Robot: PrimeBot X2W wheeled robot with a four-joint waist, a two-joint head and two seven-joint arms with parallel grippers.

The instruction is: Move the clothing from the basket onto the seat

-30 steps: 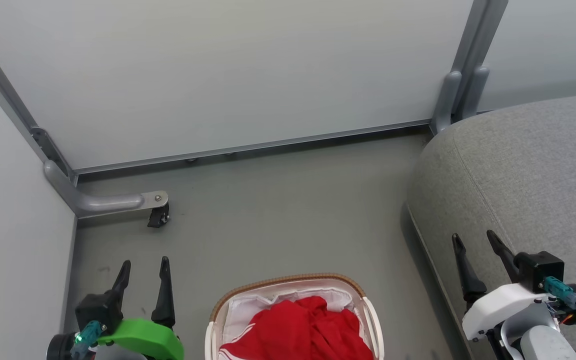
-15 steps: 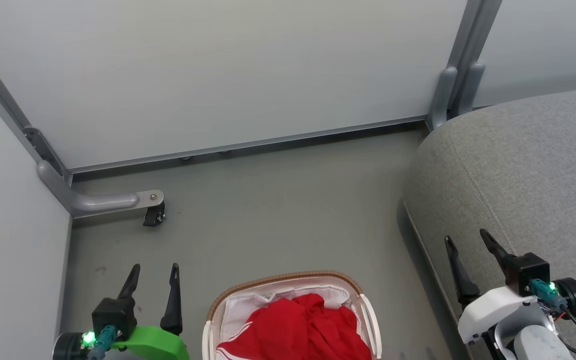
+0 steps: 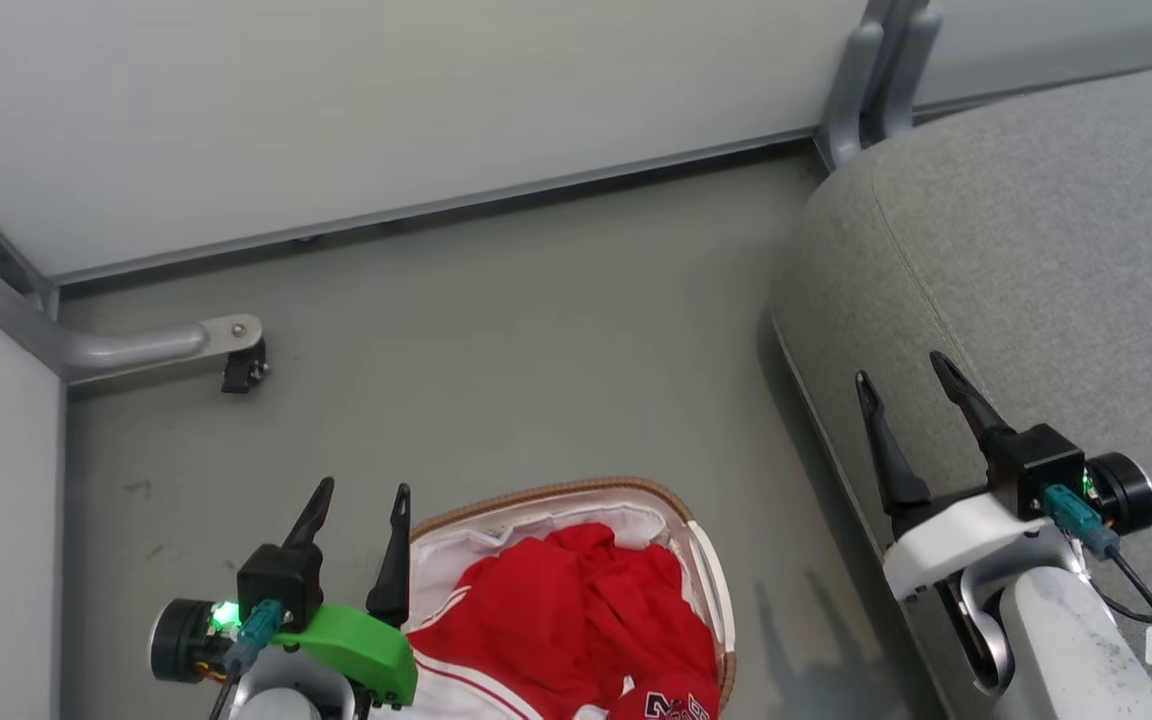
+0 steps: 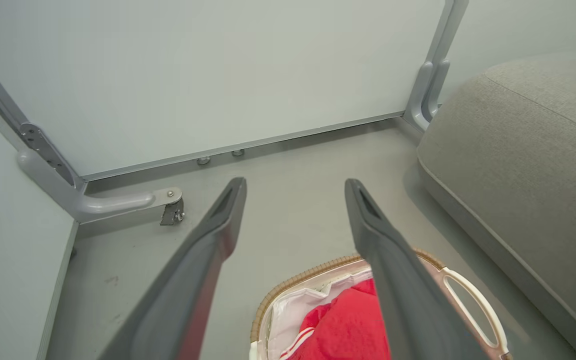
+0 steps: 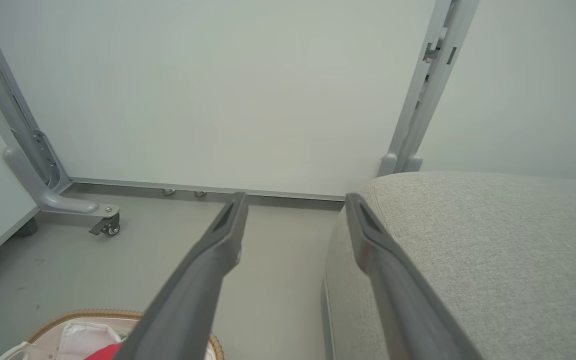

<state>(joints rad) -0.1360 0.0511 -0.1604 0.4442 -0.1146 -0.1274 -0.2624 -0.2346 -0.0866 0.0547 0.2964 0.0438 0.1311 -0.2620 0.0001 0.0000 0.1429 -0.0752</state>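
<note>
Across the back and down the left side, pale wall panels on grey metal frames box in the corner. Over on the right is the seat, a big grey cushion with a rounded corner and a stitched seam running along it. Grey floor fills the space between, a bit scuffed near the left panel.

Bottom middle sits the basket, on the floor and well apart from the seat, brown woven rim showing and a white liner folded over the inside. All the clothing is piled in the basket, red with white stripes. There's some black-and-white lettering at the very bottom edge, but it's cut off, so I can't really read it.

Left gripper is just at the basket's left side, jaws spread wide with nothing between them. Its inner finger lines up over the rim, though I can't tell if it touches. Right gripper hangs over the seat's near edge, also spread wide and empty.

Smallest bit is a black caster on the frame's foot at far left.
</note>
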